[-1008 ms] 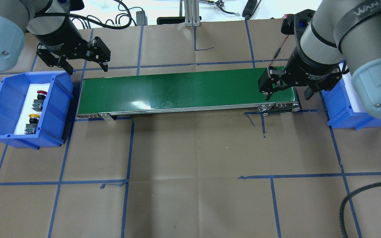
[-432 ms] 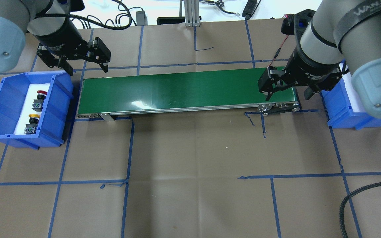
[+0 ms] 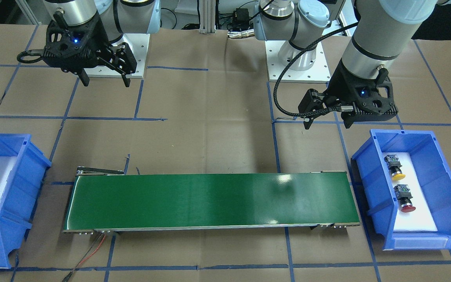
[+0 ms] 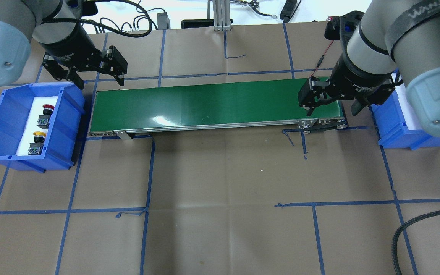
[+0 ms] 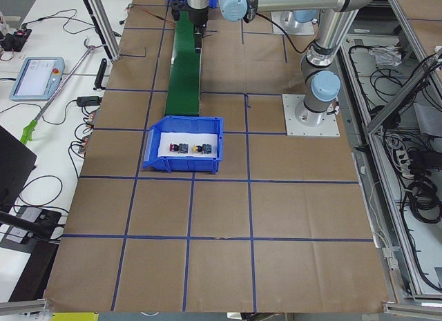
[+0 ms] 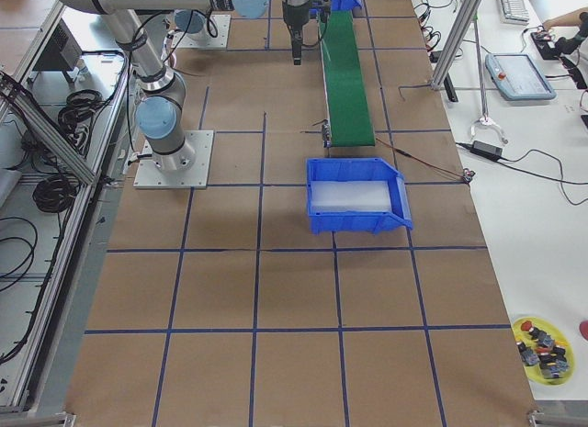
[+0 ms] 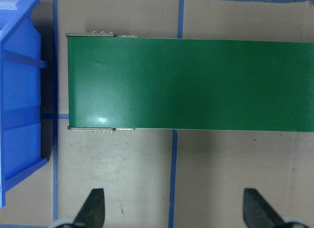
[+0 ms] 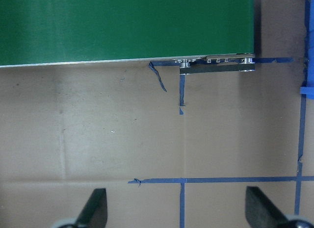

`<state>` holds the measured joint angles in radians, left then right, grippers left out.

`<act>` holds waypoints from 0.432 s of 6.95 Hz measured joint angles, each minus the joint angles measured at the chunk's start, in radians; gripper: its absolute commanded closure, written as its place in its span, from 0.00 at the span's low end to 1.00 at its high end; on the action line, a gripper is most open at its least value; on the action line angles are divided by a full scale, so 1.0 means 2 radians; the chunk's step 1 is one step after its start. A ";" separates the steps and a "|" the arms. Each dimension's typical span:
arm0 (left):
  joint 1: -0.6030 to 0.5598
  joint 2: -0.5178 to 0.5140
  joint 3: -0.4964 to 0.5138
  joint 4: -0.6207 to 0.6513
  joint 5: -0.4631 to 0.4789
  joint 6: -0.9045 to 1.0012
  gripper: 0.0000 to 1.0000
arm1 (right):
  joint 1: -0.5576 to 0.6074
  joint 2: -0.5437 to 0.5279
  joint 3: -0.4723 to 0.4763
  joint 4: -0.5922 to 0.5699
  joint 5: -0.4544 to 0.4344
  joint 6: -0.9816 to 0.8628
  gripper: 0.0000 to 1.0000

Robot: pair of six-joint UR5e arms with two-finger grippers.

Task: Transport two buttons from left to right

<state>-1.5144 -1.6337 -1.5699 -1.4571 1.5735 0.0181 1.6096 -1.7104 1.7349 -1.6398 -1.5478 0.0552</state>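
Note:
Two buttons lie in the left blue bin (image 4: pixel 65 114) on white foam: the red button (image 4: pixel 46 109) farther back, the yellow button (image 4: pixel 38 135) nearer. The front view shows the yellow button (image 3: pixel 397 174) and the red button (image 3: pixel 406 206) in the same bin (image 3: pixel 370 184). My left gripper (image 4: pixel 99 82) hovers open and empty on the near side of the green conveyor (image 4: pixel 216 103), close to its left end; its wrist view shows the open left gripper (image 7: pixel 174 208). My right gripper (image 4: pixel 332 112) hangs open and empty over the bare table on the near side of the conveyor's right end.
The right blue bin (image 4: pixel 395 131) with a white liner sits beyond the belt's right end, and it holds nothing in the front view (image 3: pixel 33 172). A black cable (image 4: pixel 399 236) curls at the near right. Blue tape lines grid the brown table.
My left gripper has barely moved. The right arm and the buttons have not moved.

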 measured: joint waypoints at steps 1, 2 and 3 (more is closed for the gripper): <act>0.011 -0.001 0.000 0.000 0.001 0.015 0.00 | 0.000 0.000 0.000 0.000 0.000 0.000 0.00; 0.037 -0.002 0.000 0.001 0.000 0.042 0.00 | 0.000 0.000 0.000 0.000 0.000 0.000 0.00; 0.072 -0.005 -0.001 0.001 -0.001 0.080 0.00 | 0.000 0.000 0.000 0.000 0.000 0.000 0.00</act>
<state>-1.3713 -1.6428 -1.5712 -1.4542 1.5713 0.1789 1.6091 -1.7104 1.7359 -1.6398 -1.5478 0.0553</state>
